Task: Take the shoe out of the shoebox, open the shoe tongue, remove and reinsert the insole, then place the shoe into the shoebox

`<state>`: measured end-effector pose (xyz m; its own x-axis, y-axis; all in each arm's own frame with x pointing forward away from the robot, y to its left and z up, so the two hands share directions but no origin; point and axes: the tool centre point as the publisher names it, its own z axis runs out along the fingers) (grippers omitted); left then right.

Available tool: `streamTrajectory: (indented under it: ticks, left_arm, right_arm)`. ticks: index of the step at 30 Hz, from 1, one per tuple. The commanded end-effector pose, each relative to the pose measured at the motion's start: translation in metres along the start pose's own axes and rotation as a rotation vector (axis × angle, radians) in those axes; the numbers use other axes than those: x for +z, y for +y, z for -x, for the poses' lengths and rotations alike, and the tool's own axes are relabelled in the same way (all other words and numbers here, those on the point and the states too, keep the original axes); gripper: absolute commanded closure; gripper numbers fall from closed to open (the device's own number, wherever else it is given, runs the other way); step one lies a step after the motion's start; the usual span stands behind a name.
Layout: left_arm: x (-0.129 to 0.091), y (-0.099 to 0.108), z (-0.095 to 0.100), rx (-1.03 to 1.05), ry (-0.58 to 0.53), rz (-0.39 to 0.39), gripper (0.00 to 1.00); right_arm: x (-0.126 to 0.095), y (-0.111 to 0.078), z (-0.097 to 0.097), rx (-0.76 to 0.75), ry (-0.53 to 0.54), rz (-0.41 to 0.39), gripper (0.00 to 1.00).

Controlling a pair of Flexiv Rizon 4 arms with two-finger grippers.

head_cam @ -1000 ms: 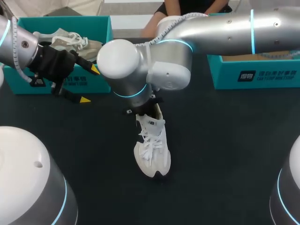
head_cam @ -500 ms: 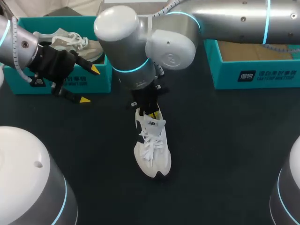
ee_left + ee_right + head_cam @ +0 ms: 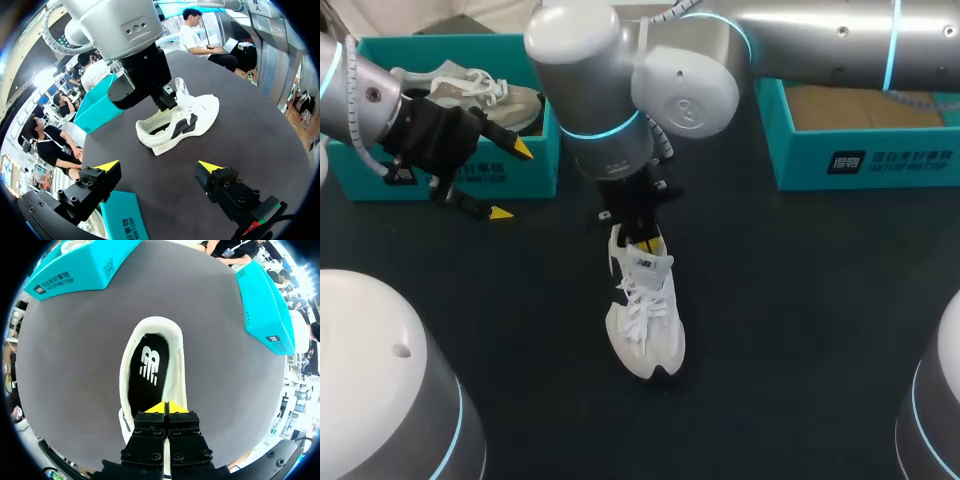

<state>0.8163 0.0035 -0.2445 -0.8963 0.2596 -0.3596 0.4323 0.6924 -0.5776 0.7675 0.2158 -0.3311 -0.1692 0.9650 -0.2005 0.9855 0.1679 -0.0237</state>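
Sitting mid-table, the shoe has the right gripper at its mouth above the insole, tips pressed together, perhaps pinching the tongue. A thin pinch could slip, or tip the shoe. The left gripper hangs spread wide by the left shoebox.

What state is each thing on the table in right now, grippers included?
white shoe: upright on its sole on the table, laced.
insole: lying inside the shoe.
left shoebox: open, second shoe inside.
right shoebox: open.
left gripper: open, empty, in front of the left shoebox.
right gripper: shut, tips at the shoe's mouth.
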Motion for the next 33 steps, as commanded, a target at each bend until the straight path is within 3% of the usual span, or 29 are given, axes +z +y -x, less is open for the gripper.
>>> streamTrajectory:
  ticks: [1, 8, 9, 10, 33]
  left_arm:
    - [0.000, -0.001, 0.000, 0.000, 0.001, 0.003, 0.00]
    - [0.000, -0.001, 0.000, 0.000, 0.001, 0.003, 0.00]
    - [0.000, -0.001, 0.000, 0.000, 0.001, 0.003, 0.00]
    - [0.000, -0.001, 0.000, 0.000, 0.001, 0.003, 0.00]
    - [0.000, -0.001, 0.000, 0.000, 0.001, 0.003, 0.00]
  right_arm:
    - [0.004, -0.005, -0.004, -0.004, 0.030, -0.031, 1.00]
    - [0.009, -0.013, -0.009, 0.005, 0.074, -0.069, 1.00]
    - [0.010, -0.013, -0.010, 0.005, 0.079, -0.081, 0.68]
    - [0.011, -0.014, -0.010, 0.008, 0.088, -0.082, 0.00]
    - [0.013, -0.014, -0.015, -0.010, 0.106, -0.071, 0.00]
